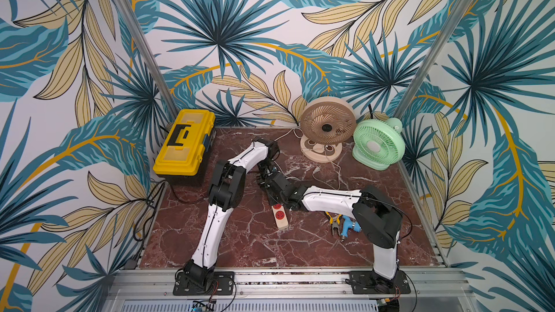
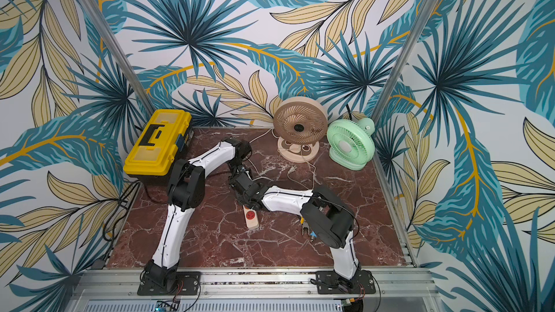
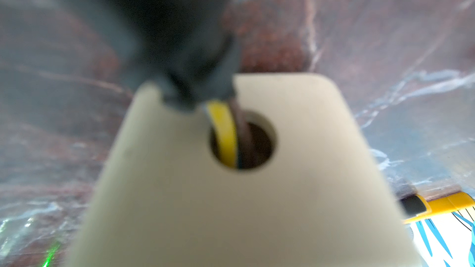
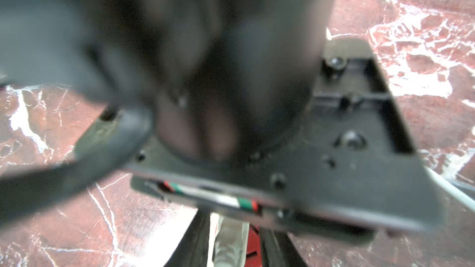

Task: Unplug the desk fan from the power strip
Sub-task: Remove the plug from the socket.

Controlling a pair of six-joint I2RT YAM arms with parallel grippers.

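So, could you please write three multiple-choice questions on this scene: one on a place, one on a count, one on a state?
1. Where on the table does the yellow toolbox stand?
A. front right
B. back left
C. between the fans

2. How many fans stand on the table?
A. one
B. two
C. three

3. The nearest red socket of the power strip is:
A. empty
B. holding a plug
C. taped over

Answers:
1 B, it sits in the far left corner.
2 B, there is a beige fan and a green fan.
3 A, no plug sits in it.
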